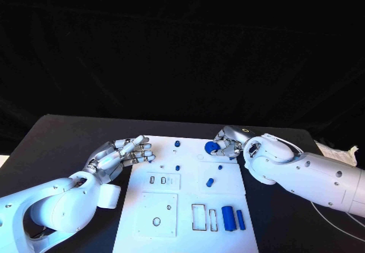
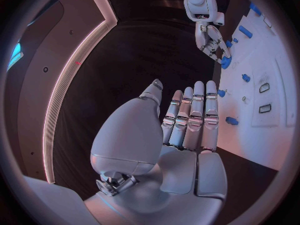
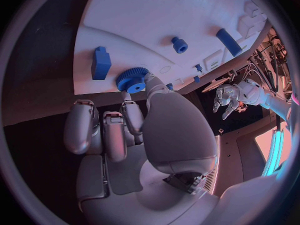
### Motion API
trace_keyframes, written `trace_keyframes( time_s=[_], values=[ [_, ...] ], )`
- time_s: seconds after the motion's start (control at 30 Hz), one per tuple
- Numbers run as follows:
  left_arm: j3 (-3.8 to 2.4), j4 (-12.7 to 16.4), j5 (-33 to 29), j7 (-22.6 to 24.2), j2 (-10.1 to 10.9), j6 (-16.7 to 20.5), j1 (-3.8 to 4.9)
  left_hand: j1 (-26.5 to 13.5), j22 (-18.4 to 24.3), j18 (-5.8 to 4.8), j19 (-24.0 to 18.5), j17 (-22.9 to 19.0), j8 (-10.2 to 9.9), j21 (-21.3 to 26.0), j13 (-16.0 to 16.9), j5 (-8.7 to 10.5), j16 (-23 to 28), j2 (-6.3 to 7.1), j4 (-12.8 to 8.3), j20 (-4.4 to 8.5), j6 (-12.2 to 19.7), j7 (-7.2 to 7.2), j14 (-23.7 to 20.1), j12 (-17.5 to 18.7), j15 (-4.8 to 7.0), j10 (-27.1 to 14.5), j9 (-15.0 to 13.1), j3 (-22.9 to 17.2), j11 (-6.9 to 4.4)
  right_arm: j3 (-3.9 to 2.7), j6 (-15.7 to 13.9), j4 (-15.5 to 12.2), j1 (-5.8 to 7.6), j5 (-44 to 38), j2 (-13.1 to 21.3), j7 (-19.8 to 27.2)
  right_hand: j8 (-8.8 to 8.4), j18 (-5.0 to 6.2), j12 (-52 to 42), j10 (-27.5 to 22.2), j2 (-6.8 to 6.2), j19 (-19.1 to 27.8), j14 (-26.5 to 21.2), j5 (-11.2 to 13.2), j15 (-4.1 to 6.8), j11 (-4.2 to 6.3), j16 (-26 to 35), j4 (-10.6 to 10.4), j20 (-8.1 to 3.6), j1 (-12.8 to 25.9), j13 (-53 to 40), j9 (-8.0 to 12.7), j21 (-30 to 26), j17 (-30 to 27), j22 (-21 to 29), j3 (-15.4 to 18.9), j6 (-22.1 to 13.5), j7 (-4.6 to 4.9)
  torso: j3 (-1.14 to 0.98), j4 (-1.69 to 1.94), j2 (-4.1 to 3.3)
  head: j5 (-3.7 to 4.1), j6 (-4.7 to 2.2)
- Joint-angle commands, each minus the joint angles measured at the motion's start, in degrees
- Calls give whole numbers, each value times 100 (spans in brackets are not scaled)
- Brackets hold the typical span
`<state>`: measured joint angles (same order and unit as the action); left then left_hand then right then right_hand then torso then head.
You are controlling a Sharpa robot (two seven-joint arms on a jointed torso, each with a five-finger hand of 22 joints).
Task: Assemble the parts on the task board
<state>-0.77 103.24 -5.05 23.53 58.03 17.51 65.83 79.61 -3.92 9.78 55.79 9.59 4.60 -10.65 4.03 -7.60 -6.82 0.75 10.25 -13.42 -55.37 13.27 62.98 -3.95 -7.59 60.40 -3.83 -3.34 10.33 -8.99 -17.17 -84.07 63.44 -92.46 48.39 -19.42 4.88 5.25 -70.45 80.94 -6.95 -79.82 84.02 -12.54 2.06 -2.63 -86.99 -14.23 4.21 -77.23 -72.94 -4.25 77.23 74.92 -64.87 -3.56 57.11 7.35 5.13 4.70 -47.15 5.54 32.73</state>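
Note:
The white task board (image 1: 185, 236) lies in the middle of the table. My right hand (image 1: 228, 148) hovers at the board's far right corner and pinches a blue toothed wheel (image 1: 211, 147) between thumb and fingers; in the right wrist view the wheel (image 3: 132, 80) sits at the fingertips just above the board (image 3: 156, 15). My left hand (image 1: 125, 153) is at the board's far left corner, fingers stretched out and holding nothing. The left wrist view shows that hand (image 2: 187, 130) flat and empty, with the right hand (image 2: 211, 39) beyond it.
Two long blue bars (image 1: 232, 218) lie at the board's near right beside empty slots. Small blue pieces stand at the far edge (image 1: 177, 143) and mid-board (image 1: 209, 182). A blue block (image 3: 101, 62) and a peg (image 3: 180, 44) lie close to the wheel.

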Motion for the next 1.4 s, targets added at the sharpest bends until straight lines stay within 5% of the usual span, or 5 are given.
trace_keyframes(
  time_s=[0.03,0.37,0.67,1.4],
  values=[
    [-4,3,-13,14,-12,-128,10,11,6,66,14,6,-38,31,-7,21,30,-35,-24,-39,7,40,-18,31,-5,-17,6,5,6,5,-19,20,-11,-161,-26,-143,27,-51,-25,43,29,-46,487,1,-32,9,-27,-26,-7,-44,-9,-5,38,888,-6,19,36,24,0,4,-3,0,7],
    [-4,-3,-13,-7,-15,-147,10,11,6,66,14,7,-39,33,-6,21,32,-36,-27,-40,8,41,-18,31,-6,-18,6,6,7,5,14,85,-12,-154,-95,-199,83,-57,-106,70,110,-54,489,-50,-23,26,-43,-67,-10,-45,-113,-28,76,917,-63,14,142,2,0,6,-5,-1,18],
    [-4,-2,-13,-14,-15,-156,9,11,6,66,14,7,-39,33,-6,21,32,-36,-27,-40,8,41,-18,31,-6,-18,6,6,7,5,50,114,-18,-157,-142,-240,183,-64,-232,134,253,-58,495,198,14,73,-66,14,-40,-170,-261,-88,113,967,-117,-78,375,-53,1,5,-4,0,26],
    [-4,-7,-13,-34,-17,-165,9,41,6,68,17,19,-45,49,-6,16,50,-59,-65,-43,10,40,-18,29,-7,-27,4,-6,6,7,11,115,-31,-388,-247,-453,284,-83,-358,228,405,-93,510,19,112,191,-105,87,-118,-247,-430,-228,182,1054,-235,-251,680,-188,2,9,-4,5,53]
  ],
)
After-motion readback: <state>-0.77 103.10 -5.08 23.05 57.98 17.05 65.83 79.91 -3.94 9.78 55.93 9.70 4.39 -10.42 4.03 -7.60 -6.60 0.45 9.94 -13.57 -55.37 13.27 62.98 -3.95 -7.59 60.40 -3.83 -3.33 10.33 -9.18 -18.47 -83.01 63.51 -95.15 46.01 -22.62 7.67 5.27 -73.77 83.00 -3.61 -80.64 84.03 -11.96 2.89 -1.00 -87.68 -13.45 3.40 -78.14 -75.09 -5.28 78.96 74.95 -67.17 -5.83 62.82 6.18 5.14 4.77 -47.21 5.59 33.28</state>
